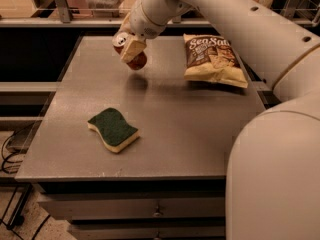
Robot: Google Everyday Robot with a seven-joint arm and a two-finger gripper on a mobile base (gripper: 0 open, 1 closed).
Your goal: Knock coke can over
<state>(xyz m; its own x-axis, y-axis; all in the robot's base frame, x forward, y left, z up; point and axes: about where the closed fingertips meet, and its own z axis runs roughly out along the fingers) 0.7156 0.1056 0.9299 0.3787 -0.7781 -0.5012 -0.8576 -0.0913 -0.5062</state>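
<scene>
The coke can [138, 62], red with a silver top, is tilted and off the table near its far left part. My gripper [131, 53] is opening around the coke can, with one pale finger [132, 48] across the can's side. The can's top points left and up, and its shadow lies on the table just below it. My arm reaches in from the upper right.
A chip bag [212, 59] lies flat at the far right of the grey metal table [190, 124]. A green and yellow sponge [113, 129] lies at the front left. Drawers sit under the table's front edge. Shelving runs behind the table.
</scene>
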